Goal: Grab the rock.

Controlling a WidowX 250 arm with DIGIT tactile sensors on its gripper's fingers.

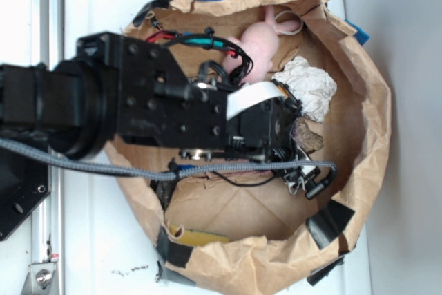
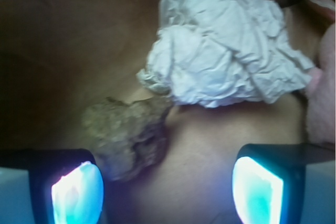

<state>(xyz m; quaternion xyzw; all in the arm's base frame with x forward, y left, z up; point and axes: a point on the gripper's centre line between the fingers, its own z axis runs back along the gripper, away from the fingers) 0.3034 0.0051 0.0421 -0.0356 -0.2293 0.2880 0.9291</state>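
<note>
From the wrist camera I saw my gripper (image 2: 168,187) spread wide, its two glowing pads at the bottom corners of the frame with bare brown paper between them and nothing held. The rock (image 2: 128,135), a rough grey-brown lump, sat at the lower left of centre, just beside the left pad (image 2: 77,192) and partly above it; I could not tell whether they touched. The rock's upper right edge met the crumpled white paper ball (image 2: 226,45), which filled the upper middle of that view. A strip of the pink plush toy (image 2: 323,98) ran down the right edge. On the exterior camera the black arm (image 1: 138,94) reached in from the left over the brown paper bag (image 1: 373,136), the gripper low at right of centre, the rock beside it and below the white wad, the pink toy toward the top
</note>
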